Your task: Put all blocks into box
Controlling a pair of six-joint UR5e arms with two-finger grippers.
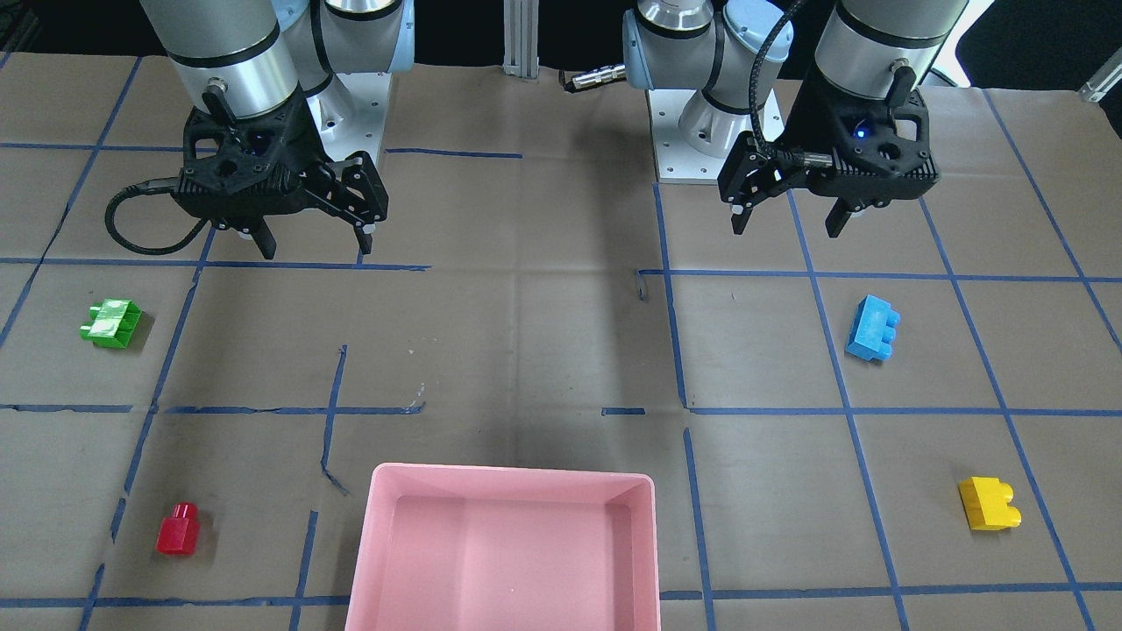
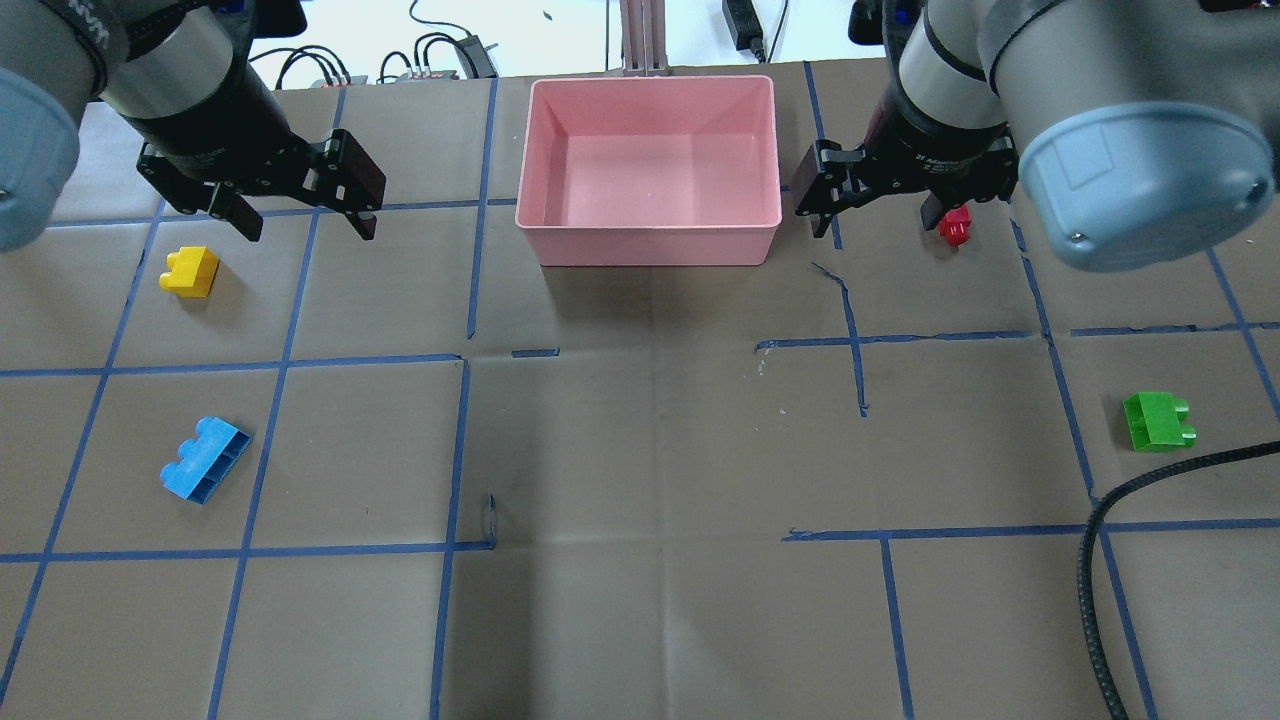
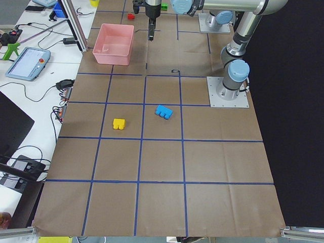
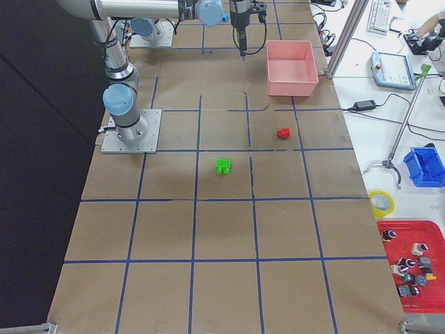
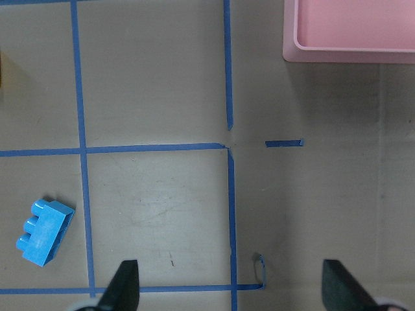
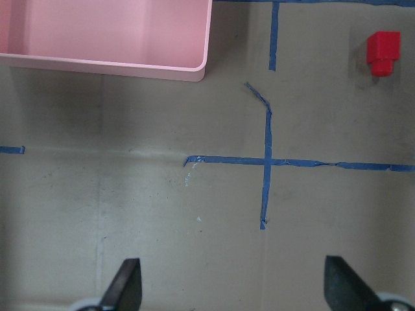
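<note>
This looks like a robotics lab. The table is covered in brown paper ruled into squares with blue tape. Two industrial arms are bolted to it on metal base plates. White benches beside the table carry what seems to be a teach pendant, loose cables, a blue parts bin and a tape roll.
</note>
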